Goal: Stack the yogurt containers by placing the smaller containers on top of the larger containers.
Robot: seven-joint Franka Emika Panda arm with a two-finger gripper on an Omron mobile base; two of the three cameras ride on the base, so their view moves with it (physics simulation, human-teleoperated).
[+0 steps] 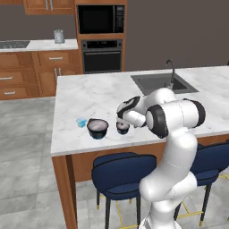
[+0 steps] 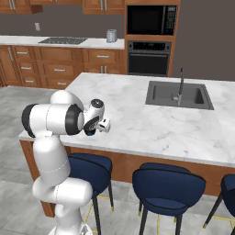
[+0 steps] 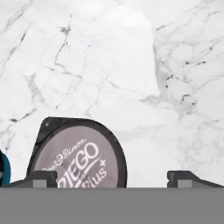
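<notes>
One small dark tub, its grey lid reading "Plus+", sits under wide-open jaws.

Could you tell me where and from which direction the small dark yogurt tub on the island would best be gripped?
Probably across its rim, from straight above. The small dark yogurt tub stands upright on the marble counter, apart from the wide dark tub beside it, so a fingertip should fit on each side. The open pincer sits above it but off-centre, so centre it first.
</notes>
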